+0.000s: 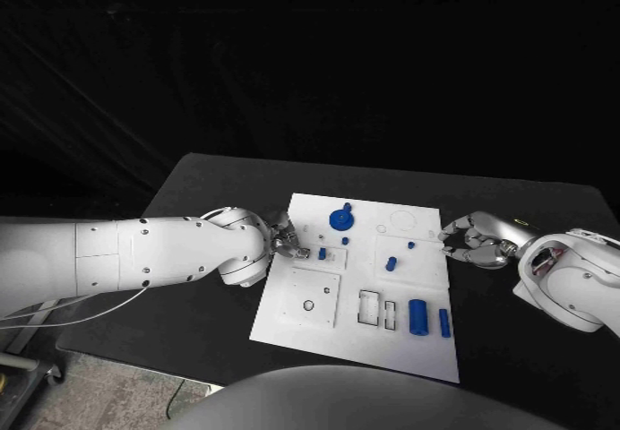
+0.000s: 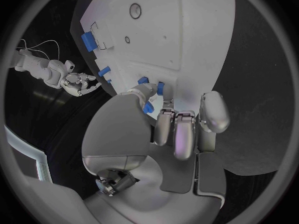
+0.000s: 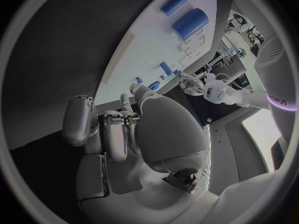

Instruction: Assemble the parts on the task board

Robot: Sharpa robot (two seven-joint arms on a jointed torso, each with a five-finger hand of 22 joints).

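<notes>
The white task board (image 1: 300, 315) lies mid-table. On it are a round blue disc (image 1: 341, 218), small blue pieces (image 1: 391, 263) (image 1: 411, 244), and two blue cylinders (image 1: 417, 316) (image 1: 444, 322) near its right front. My left hand (image 1: 287, 244) is at the board's left edge. Its thumb (image 2: 141, 91) and curled fingers (image 2: 184, 132) sit beside a small blue part (image 1: 322, 253) (image 2: 149, 106); whether they pinch it is unclear. My right hand (image 1: 470, 244) rests off the board's right edge, with its fingers (image 3: 116, 134) curled in and nothing in them.
The board has rectangular slots (image 1: 371, 306) and a square recess (image 1: 312, 294) at its front. A round outline (image 1: 403, 220) is at its back right. The black table (image 1: 207, 193) surrounds the board, and its left front corner drops to the floor.
</notes>
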